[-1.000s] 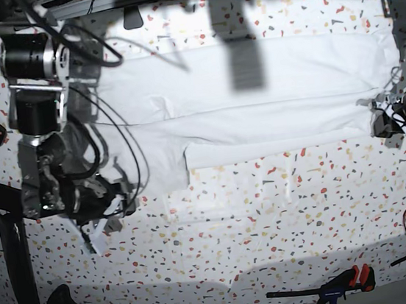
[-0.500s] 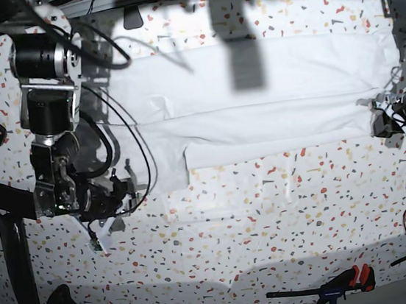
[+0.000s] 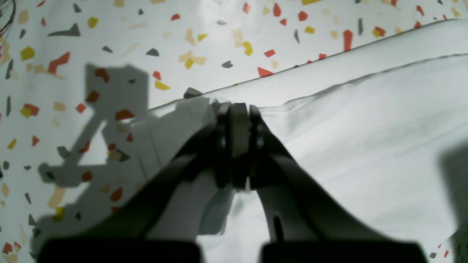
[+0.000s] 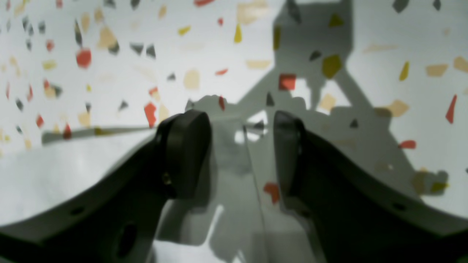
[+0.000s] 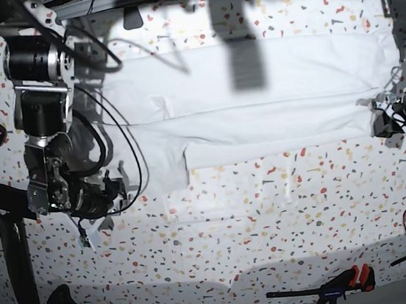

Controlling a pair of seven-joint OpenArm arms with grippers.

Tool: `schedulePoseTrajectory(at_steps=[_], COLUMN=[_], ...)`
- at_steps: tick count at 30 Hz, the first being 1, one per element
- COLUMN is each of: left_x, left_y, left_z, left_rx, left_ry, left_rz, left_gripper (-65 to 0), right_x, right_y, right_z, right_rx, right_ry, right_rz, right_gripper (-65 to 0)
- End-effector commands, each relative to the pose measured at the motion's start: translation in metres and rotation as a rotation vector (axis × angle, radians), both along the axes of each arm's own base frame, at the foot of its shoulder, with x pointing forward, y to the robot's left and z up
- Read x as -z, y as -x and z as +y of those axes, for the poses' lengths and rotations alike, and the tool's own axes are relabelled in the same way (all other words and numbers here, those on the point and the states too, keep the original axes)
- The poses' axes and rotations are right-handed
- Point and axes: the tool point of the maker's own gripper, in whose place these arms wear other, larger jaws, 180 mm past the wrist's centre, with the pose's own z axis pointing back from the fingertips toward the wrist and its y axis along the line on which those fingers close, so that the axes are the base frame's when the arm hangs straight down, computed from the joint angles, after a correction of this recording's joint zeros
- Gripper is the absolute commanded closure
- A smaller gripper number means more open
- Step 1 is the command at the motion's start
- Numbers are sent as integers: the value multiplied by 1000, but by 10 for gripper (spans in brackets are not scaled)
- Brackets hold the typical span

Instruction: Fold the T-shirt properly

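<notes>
Base view shows the T-shirt (image 5: 256, 104) spread flat across the far half of the speckled table (image 5: 257, 227), folded lengthwise into a long band. The left gripper (image 5: 386, 120) sits raised at the band's end, its jaws pressed together on the T-shirt's edge, cloth running out ahead of the tips. The right gripper (image 5: 94, 228) hangs from a bent, upright arm just above the shirt's other end, jaws parted with the shirt's edge between them. No writing is legible. Compared with a second ago, the right arm has shifted slightly; the left arm has stayed put.
</notes>
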Motion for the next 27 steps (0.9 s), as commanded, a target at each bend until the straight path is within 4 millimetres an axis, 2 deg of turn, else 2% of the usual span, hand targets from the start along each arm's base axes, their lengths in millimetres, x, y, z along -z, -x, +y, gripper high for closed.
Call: schedulePoseTrajectory(at_steps=[1,6,11,14,15,20,27], left_x=[-18,-18,-18,-18,-18,-18,-18], left_y=[-10,-10,-10,-10,-10,-10,-10], left_z=[6,6,6,6,6,6,6], left_rx=[0,0,0,0,0,0,0], left_ry=[-6,-6,-6,-6,-6,-6,-6], left_rz=[-53,-53,-53,-52,-52,-52,-53], left_gripper=[0,0,0,0,0,0,0], right_x=[-10,-9,-3,-2,-3,-12,-54], right_y=[-8,-3,9,10,10,4,-7], right_z=[-5,5,14,14,14,19,31], right_rx=[6,5,-13,-14,-14,-67,-173], right_ry=[2,-72,-119,-118,-118,-117,-103], right_rz=[-19,22,111,116,115,84,-4], right_gripper=[-321,-305,-164,-25,0,0,0])
